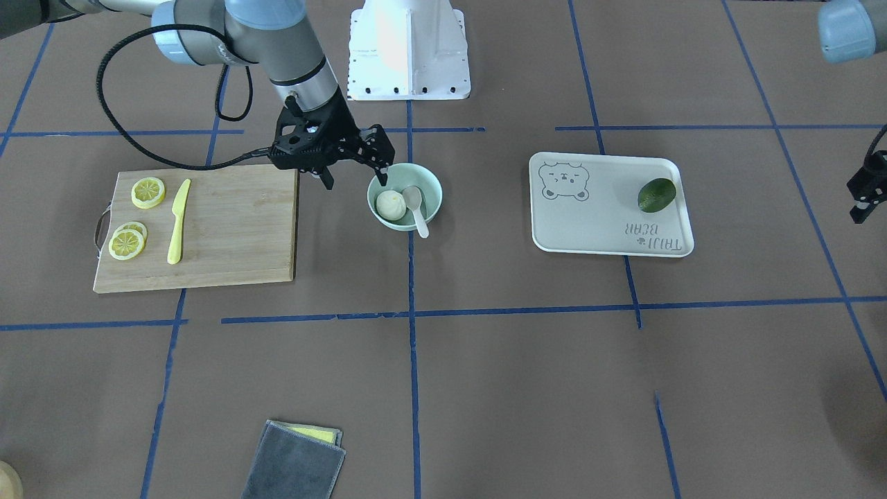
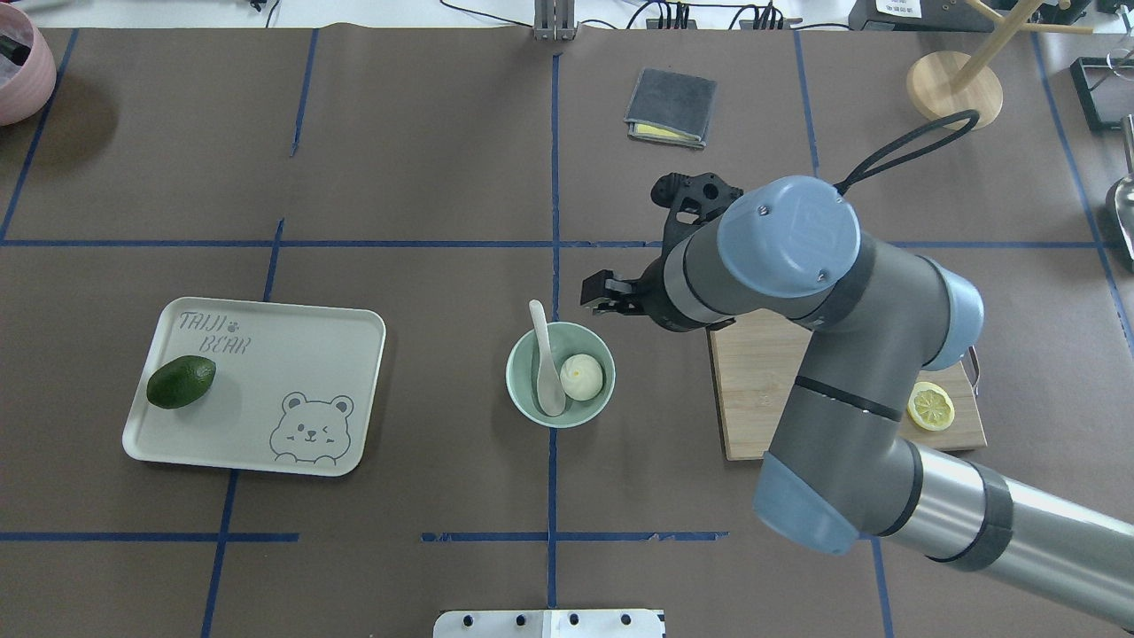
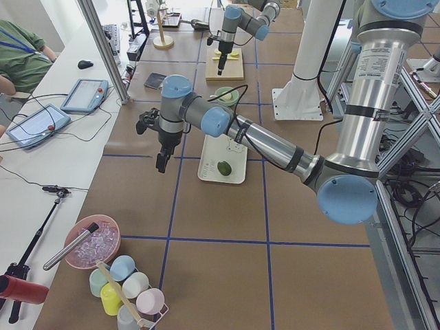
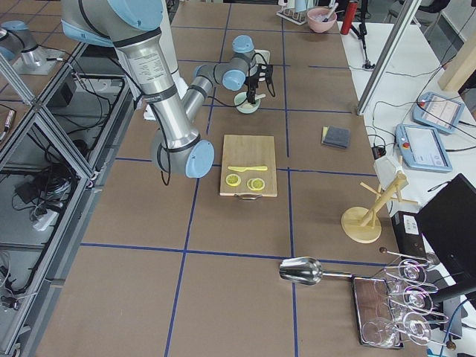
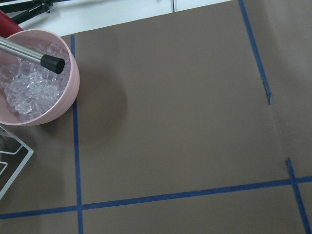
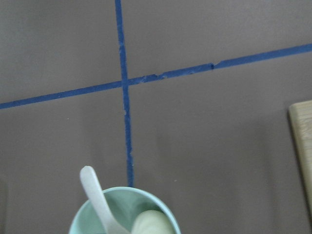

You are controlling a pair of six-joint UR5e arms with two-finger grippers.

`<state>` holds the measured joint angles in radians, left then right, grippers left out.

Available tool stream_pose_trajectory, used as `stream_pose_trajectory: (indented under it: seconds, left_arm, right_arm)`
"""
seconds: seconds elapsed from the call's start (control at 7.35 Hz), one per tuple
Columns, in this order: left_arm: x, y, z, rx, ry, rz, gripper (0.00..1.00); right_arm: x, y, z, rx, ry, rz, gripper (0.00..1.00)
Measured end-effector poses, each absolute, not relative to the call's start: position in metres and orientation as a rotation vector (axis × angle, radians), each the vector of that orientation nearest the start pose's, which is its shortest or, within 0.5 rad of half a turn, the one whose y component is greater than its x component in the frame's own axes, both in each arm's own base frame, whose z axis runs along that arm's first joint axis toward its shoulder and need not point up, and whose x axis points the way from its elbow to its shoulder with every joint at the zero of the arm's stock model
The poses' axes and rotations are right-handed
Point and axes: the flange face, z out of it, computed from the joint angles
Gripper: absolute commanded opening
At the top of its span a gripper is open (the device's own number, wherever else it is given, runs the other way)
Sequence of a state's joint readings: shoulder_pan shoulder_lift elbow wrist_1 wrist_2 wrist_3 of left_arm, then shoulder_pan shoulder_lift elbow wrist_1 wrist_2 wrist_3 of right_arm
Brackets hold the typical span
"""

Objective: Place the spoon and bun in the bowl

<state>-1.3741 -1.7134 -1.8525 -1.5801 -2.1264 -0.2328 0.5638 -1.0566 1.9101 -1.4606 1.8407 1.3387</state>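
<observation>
The pale mint-green bowl [image 1: 431, 187] stands at the table's middle. The white pleated bun [image 1: 390, 205] and the off-white spoon [image 1: 416, 208] lie inside it, the spoon's handle sticking out over the rim. They also show in the overhead view: bowl [image 2: 516, 390], bun [image 2: 581, 376], spoon [image 2: 545, 363]. My right gripper [image 1: 355, 180] is open and empty, hovering just beside the bowl on the cutting-board side. Its wrist view shows the bowl [image 6: 85, 217] at the bottom edge. My left gripper [image 1: 866, 194] hangs far off at the table's end; it is open.
A wooden cutting board [image 1: 229, 229] holds lemon slices [image 1: 148, 192] and a yellow knife [image 1: 178, 222]. The bear-print tray [image 1: 596, 222] holds a green avocado [image 1: 656, 195]. A grey cloth [image 1: 294, 461] lies near the operators' edge. A pink ice bowl [image 5: 34, 87] sits below the left wrist.
</observation>
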Motion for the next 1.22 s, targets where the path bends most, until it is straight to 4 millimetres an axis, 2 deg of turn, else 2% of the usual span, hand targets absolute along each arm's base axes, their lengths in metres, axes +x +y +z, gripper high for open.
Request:
stream_pose_trajectory:
  seconds: [0.27,0.54,0.68,0.95,1.22]
  left_arm:
    - [-0.013,-0.542,0.522,0.231,0.644,0.145,1.00]
    - [-0.039,-0.524,0.580,0.177,0.680,0.195,1.00]
    - [-0.044,-0.516,0.596,0.157,0.686,0.200,1.00]
    - [-0.046,-0.510,0.607,0.141,0.690,0.201,1.00]
    - [-0.046,-0.509,0.609,0.139,0.693,0.201,1.00]
  right_arm:
    - [-0.382,-0.445,0.257,0.164,-0.883,0.062,1.00]
    - [-0.288,-0.487,0.319,0.152,-0.839,-0.024,1.00]
    - [-0.236,-0.505,0.354,0.143,-0.830,-0.057,1.00]
    - [-0.143,-0.531,0.428,0.135,-0.814,-0.102,1.00]
    - [-0.062,-0.538,0.507,0.129,-0.802,-0.148,1.00]
